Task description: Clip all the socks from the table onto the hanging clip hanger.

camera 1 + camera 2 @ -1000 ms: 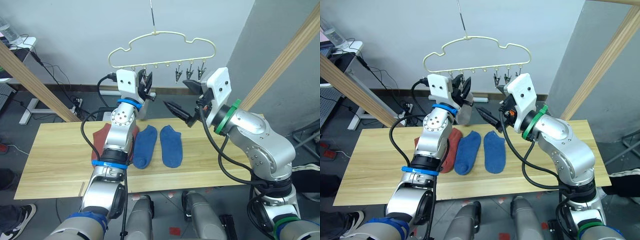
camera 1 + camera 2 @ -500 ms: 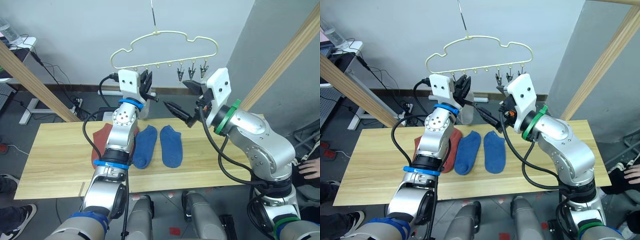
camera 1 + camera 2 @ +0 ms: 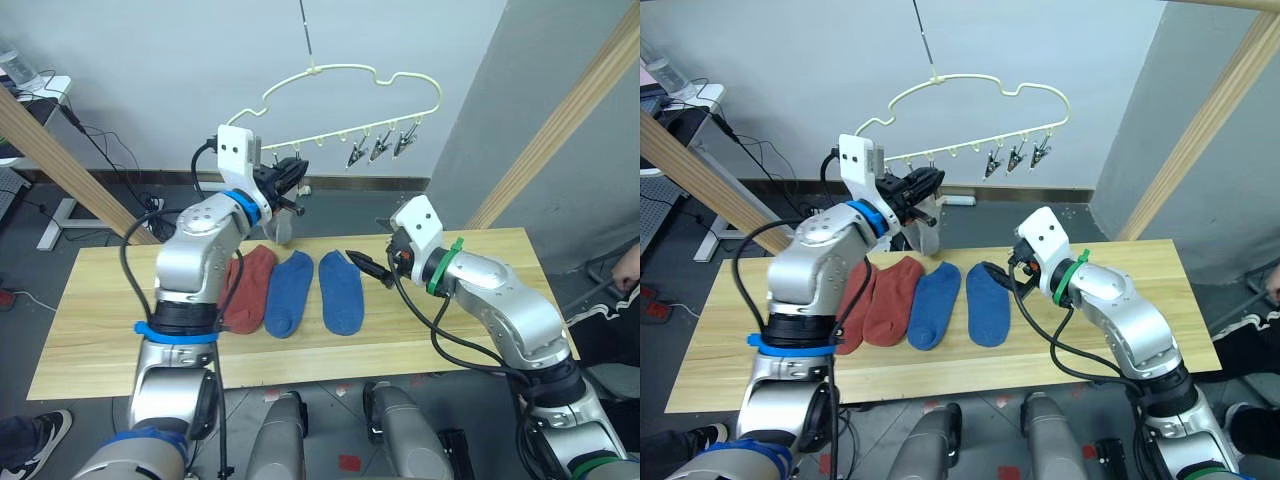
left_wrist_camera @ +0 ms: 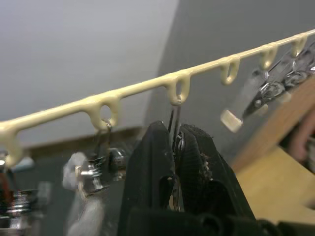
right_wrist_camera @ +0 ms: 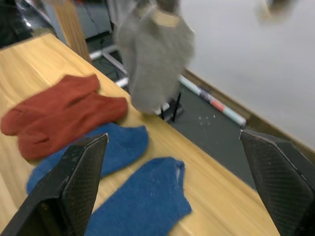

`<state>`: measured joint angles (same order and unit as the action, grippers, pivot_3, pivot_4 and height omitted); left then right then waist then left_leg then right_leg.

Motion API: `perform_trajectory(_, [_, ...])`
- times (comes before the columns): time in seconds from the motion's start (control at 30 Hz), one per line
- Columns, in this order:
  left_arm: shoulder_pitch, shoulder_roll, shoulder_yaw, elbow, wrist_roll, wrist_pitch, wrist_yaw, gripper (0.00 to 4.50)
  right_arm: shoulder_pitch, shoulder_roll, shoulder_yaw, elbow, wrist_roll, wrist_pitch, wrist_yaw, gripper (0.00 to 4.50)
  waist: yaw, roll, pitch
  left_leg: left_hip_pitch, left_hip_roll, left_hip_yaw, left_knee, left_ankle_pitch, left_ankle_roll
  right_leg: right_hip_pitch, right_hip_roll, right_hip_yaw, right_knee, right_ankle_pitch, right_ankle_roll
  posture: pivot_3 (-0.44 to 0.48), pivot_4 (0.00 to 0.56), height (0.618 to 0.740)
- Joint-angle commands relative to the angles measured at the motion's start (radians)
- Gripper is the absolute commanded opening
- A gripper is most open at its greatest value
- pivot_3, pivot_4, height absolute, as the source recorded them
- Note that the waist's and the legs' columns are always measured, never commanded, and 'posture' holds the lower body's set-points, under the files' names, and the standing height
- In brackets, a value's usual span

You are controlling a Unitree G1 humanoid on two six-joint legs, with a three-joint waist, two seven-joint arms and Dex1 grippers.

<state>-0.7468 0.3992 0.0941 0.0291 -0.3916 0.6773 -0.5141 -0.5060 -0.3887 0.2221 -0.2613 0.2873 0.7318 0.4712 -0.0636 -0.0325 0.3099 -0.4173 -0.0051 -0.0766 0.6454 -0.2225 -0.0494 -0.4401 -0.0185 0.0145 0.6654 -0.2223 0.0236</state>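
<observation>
Overhead, the long wooden table (image 3: 100, 330) stretches across the scene, carrying four socks in a row near its middle: two rust-red socks (image 3: 880, 302) lying side by side and partly overlapping, and next to them two blue socks (image 3: 318, 292), the left blue sock (image 3: 281, 292) just beside the red pair and the right blue sock (image 3: 343, 292) a little apart from its mate. Above the table's far edge hangs the pale yellow-green clip hanger (image 3: 350, 85), tilted so that its right end rides higher than its left, suspended by a thin metal hook. A light grey sock (image 5: 155, 66) hangs below the hanger's left part, clear of the tabletop and beyond the red and blue socks. The left gripper (image 3: 290, 175) is raised to the hanger's lower bar, its two black fingers (image 4: 197, 162) pressed together on a small metal clip (image 4: 173, 135) dangling from one of the bar's loops. The right gripper (image 3: 368, 268) is low over the table, near the cuff end of the right blue sock, its fingers spread wide apart and holding nothing. Three more metal clips (image 3: 379, 150) hang free toward the hanger's right end.
</observation>
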Motion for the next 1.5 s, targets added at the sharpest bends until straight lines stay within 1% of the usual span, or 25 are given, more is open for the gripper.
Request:
perform_trajectory(0.03, [-0.024,0.059,0.032,-0.049,-0.114,0.215,-0.062,0.14,-0.048,0.041,0.020,0.126,-0.019,-0.024,0.023,4.50,-0.001,0.000,0.000,0.000,0.000,0.000,0.000,0.000,0.000,0.000,0.000,0.000,0.000,0.000,0.000,-0.039,0.291,0.740])
perform_trajectory(0.1, [-0.040,0.076,0.053,-0.046,-0.167,0.304,-0.075,0.14,-0.068,0.057,0.038,0.208,-0.041,-0.066,0.047,4.50,0.001,0.000,0.000,0.000,0.000,0.000,0.000,0.000,0.000,0.000,0.001,0.000,0.000,0.000,0.000,-0.039,0.293,0.740])
perform_trajectory(0.2, [-0.056,0.092,0.073,-0.045,-0.225,0.393,-0.092,0.14,-0.083,0.074,0.049,0.297,-0.072,-0.130,0.069,4.50,0.003,0.000,0.000,0.000,0.000,0.000,0.000,0.000,0.000,0.000,0.000,0.000,0.000,0.000,0.000,-0.036,0.296,0.740])
perform_trajectory(0.3, [-0.089,0.098,0.168,0.012,-0.334,0.572,-0.083,0.14,-0.140,0.117,0.066,0.515,-0.111,-0.199,0.100,4.50,0.003,0.000,0.000,0.000,0.000,0.001,0.000,0.000,0.000,0.000,0.000,0.001,-0.001,0.000,0.000,-0.032,0.301,0.740])
perform_trajectory(0.37, [-0.102,0.096,0.210,0.029,-0.370,0.636,-0.069,0.14,-0.182,0.146,0.064,0.637,-0.127,-0.224,0.117,4.50,0.001,0.000,0.000,0.000,0.000,0.001,0.000,0.000,0.000,0.000,0.000,0.001,-0.001,0.000,0.000,-0.030,0.302,0.740])
perform_trajectory(0.53, [-0.136,0.064,0.286,0.038,-0.419,0.712,-0.008,0.14,-0.266,0.204,0.057,0.886,-0.186,-0.324,0.120,4.50,0.004,0.000,0.000,0.000,0.001,0.000,-0.001,0.000,0.000,-0.001,0.000,0.000,0.000,0.001,-0.002,-0.023,0.304,0.740])
perform_trajectory(0.57, [-0.140,0.060,0.293,0.039,-0.424,0.719,0.002,0.14,-0.275,0.210,0.056,0.913,-0.195,-0.341,0.124,4.50,0.004,0.000,0.000,0.000,0.001,0.000,-0.001,0.000,0.000,-0.001,0.000,0.000,-0.001,0.003,-0.005,-0.023,0.304,0.740])
perform_trajectory(0.7, [-0.127,0.067,0.287,0.020,-0.430,0.722,0.011,0.14,-0.312,0.273,0.049,1.030,-0.221,-0.398,0.120,4.50,0.004,0.000,0.000,0.000,0.001,0.001,-0.001,0.000,0.000,-0.001,-0.001,0.001,-0.001,0.003,-0.005,-0.018,0.304,0.740])
perform_trajectory(0.77, [-0.131,0.058,0.319,0.027,-0.448,0.747,0.032,0.14,-0.325,0.286,0.076,1.086,-0.269,-0.450,0.120,4.50,0.004,0.000,0.000,0.000,0.001,0.001,-0.001,0.000,-0.001,-0.001,-0.001,0.001,0.000,0.003,-0.005,-0.011,0.305,0.740])
perform_trajectory(0.87, [-0.161,0.027,0.411,0.065,-0.500,0.823,0.072,0.14,-0.329,0.283,0.121,1.130,-0.345,-0.552,0.122,3.90,0.006,0.000,0.000,0.000,0.001,0.001,-0.001,0.000,-0.001,-0.001,-0.001,0.001,0.000,0.003,-0.005,-0.006,0.307,0.740])
perform_trajectory(1.0, [-0.172,0.017,0.461,0.087,-0.519,0.899,0.100,0.14,-0.317,0.294,0.099,1.119,-0.347,-0.568,0.147,2.48,0.006,0.000,0.000,0.000,0.000,0.001,-0.001,0.000,-0.001,-0.001,-0.002,0.001,-0.001,0.003,-0.005,-0.005,0.308,0.740])
perform_trajectory(1.07, [-0.187,0.000,0.500,0.106,-0.526,0.927,0.118,0.14,-0.311,0.286,0.110,1.114,-0.366,-0.593,0.157,1.76,0.006,0.000,0.000,0.000,0.000,0.001,-0.001,0.000,-0.001,-0.001,-0.002,0.000,-0.001,0.003,-0.005,-0.011,0.313,0.740])
perform_trajectory(1.1, [-0.182,0.001,0.498,0.107,-0.519,0.923,0.122,0.14,-0.305,0.277,0.116,1.098,-0.374,-0.608,0.166,1.35,0.006,0.000,0.000,0.000,0.001,0.000,-0.001,0.000,-0.001,-0.001,-0.002,0.000,0.000,0.003,-0.005,-0.011,0.313,0.740])
perform_trajectory(1.13, [-0.180,-0.001,0.502,0.114,-0.511,0.922,0.131,0.14,-0.292,0.266,0.118,1.049,-0.372,-0.608,0.183,1.01,0.006,0.000,0.000,0.000,0.001,0.000,-0.001,0.000,-0.001,-0.001,-0.002,0.000,0.000,0.003,-0.005,-0.011,0.313,0.740])
perform_trajectory(1.23, [-0.187,-0.014,0.531,0.133,-0.519,0.936,0.150,0.14,-0.231,0.242,0.086,0.819,-0.304,-0.515,0.262,0.02,0.006,0.000,0.000,0.000,0.001,0.000,-0.001,0.000,-0.001,-0.001,-0.002,0.000,0.000,0.003,-0.005,-0.014,0.315,0.740])
perform_trajectory(1.33, [-0.179,-0.008,0.523,0.126,-0.527,0.937,0.150,0.14,-0.156,0.209,0.054,0.559,-0.203,-0.363,0.340,0.02,0.006,0.000,0.000,0.000,0.002,0.000,-0.001,0.000,-0.001,-0.001,-0.002,0.001,0.000,0.003,-0.005,-0.012,0.317,0.740])
perform_trajectory(1.37, [-0.177,-0.006,0.522,0.126,-0.529,0.937,0.151,0.14,-0.139,0.200,0.049,0.498,-0.183,-0.327,0.354,0.02,0.006,0.000,0.000,0.000,0.002,0.000,-0.001,0.000,-0.001,-0.001,-0.002,0.000,0.000,0.003,-0.005,-0.012,0.317,0.740])
perform_trajectory(1.4, [-0.177,-0.007,0.524,0.126,-0.524,0.935,0.153,0.14,-0.117,0.184,0.025,0.388,-0.117,-0.247,0.378,0.02,0.006,0.000,0.000,0.000,0.002,0.000,-0.001,0.000,-0.001,-0.001,-0.002,0.000,0.000,0.003,-0.005,-0.014,0.316,0.740])
perform_trajectory(1.5, [-0.172,-0.002,0.519,0.124,-0.540,0.935,0.141,0.14,-0.089,0.143,-0.032,0.167,0.033,-0.081,0.429,0.02,0.007,0.000,0.001,0.000,0.002,-0.001,-0.001,0.000,-0.001,0.000,-0.002,0.000,0.000,0.003,-0.005,-0.017,0.317,0.740])
